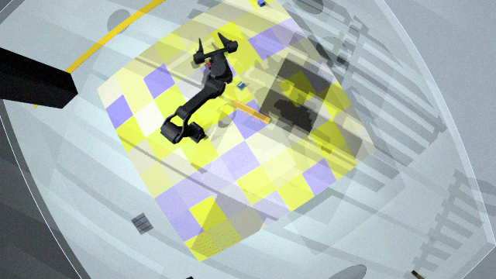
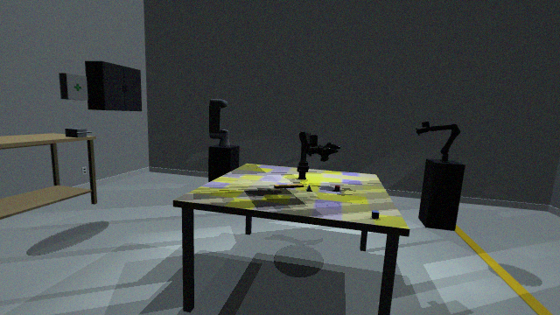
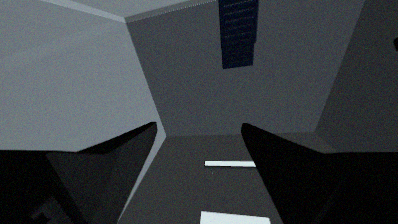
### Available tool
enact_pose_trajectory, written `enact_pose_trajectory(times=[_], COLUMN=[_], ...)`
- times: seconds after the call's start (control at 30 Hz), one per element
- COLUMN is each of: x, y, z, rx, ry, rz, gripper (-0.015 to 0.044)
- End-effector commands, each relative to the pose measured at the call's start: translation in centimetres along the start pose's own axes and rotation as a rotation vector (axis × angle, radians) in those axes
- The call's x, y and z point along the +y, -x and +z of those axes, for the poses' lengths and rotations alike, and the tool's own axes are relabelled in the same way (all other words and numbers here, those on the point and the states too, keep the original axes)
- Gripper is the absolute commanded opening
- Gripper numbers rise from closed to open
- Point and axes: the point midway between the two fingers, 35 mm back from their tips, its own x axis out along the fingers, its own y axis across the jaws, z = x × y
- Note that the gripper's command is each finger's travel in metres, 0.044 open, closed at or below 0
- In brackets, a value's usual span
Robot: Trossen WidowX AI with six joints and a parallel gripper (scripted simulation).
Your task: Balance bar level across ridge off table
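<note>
Bar, orange and slender, lying on the patterned table near the small ridge and well apart from my claw. My claw is released, its two fingers spread with nothing between them, and it is raised above the table. The step in hand, as I judge it, is to fetch the bar: I should turn toward it, point the fingers down, align them across its narrow width and close at its midpoint, so that neither end sags in the lift. Lowering should then be slow, the bar's middle over the crest and its length crosswise to it; an off-centre release would probably tip it. Count: one bar, one ridge, one red block, one blue block, one table bearing them.
</note>
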Motion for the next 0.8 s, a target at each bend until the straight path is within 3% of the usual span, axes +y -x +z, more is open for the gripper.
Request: enact_pose_trajectory(times=[0.0, 0.1, 0.77], x=[0.1, 0.8, 6.9], y=[0.0, 0.2, 2.5], z=[0.0, 0.2, 2.4], rx=[-0.001, -0.007, 0.020], ry=[-0.007, -0.103, -0.914], rz=[0.002, 0.034, 0.338], gripper=[0.0374, 0.0315, 0.0315])
